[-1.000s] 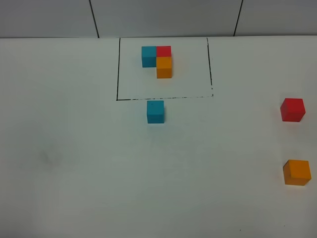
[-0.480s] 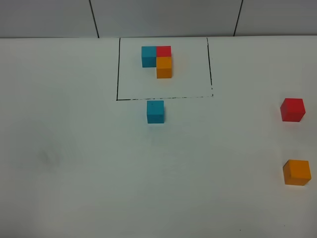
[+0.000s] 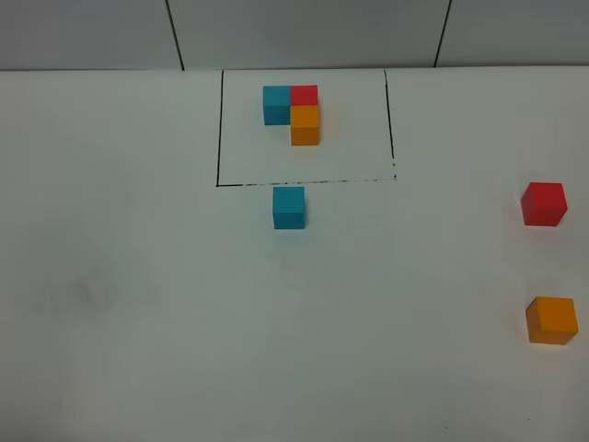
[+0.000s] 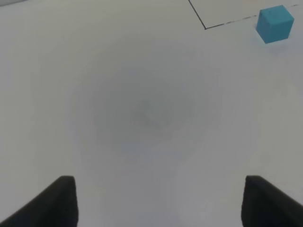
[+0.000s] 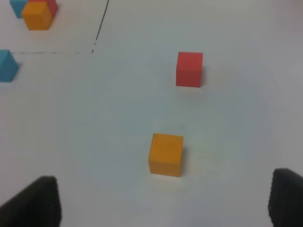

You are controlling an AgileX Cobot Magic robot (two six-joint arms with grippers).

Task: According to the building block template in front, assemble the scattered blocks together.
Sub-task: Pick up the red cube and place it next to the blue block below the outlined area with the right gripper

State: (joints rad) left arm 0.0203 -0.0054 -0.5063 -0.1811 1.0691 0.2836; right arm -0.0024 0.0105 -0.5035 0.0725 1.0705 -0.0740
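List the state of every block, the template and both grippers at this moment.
building block template, joined L, inside the black frame.
teal-blue block, loose, just outside the frame.
red block, loose, alone.
orange block, loose, alone.
left gripper, open, empty.
right gripper, open, empty.
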